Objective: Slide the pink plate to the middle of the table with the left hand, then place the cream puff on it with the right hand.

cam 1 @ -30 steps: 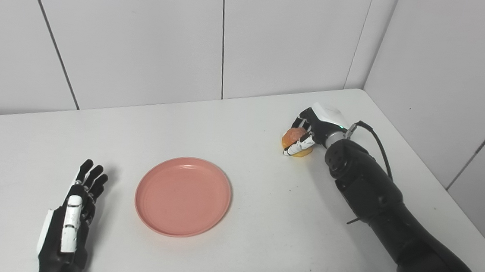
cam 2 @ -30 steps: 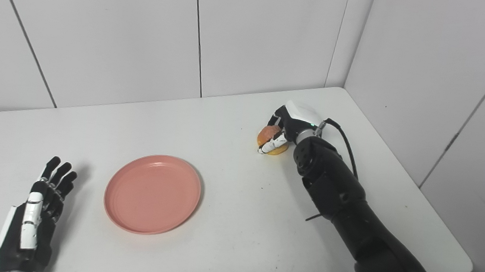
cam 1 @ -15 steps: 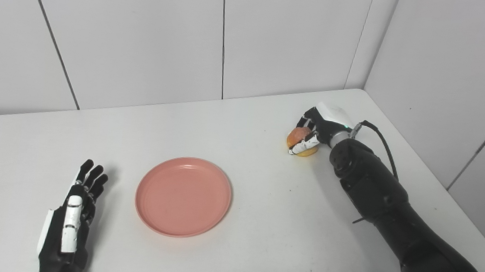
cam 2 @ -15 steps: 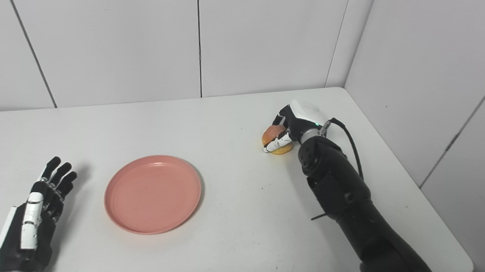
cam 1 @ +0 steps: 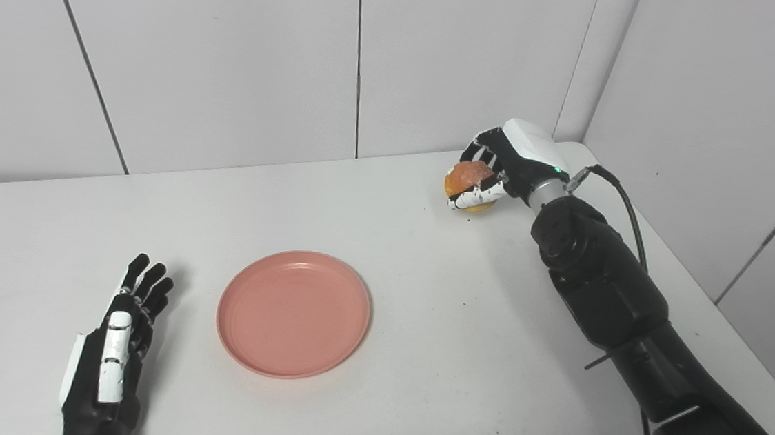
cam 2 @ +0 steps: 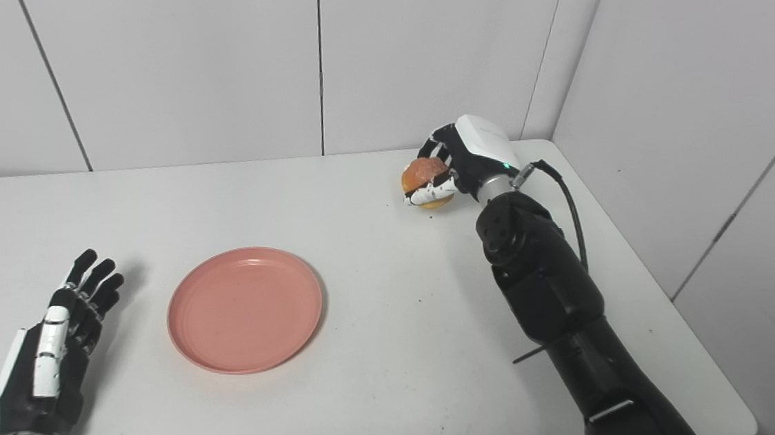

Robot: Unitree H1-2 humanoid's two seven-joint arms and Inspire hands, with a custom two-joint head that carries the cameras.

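Overhead, two side-by-side head cameras looked down on a white table (cam 1: 416,386) set into a corner of pale panelled walls. A pink plate (cam 1: 293,314) lay flat near the middle of the table, empty. At the far right, the right hand (cam 1: 502,171) was closed around the cream puff (cam 1: 468,179), a round golden-brown pastry, with the white thumb across its near, lower side and the dark fingers curled over its far, upper side. The puff seemed to be held clear of the table, well apart from the plate. The chief risk from here looked to be the grip: a soft pastry could be crushed if the fingers tightened, or could slip free on the way over if they held only its edge. Letting go too high or too near the plate's rim could leave the puff rolling off onto the table. The black right arm (cam 1: 602,297) reached in from the bottom right corner and stretched diagonally up toward the back of the table, with a cable looping off the wrist. The left hand (cam 1: 110,361) rested at the lower left beside the plate without touching it, on its edge with the palm facing the plate, fingers extended and slightly spread, holding nothing.
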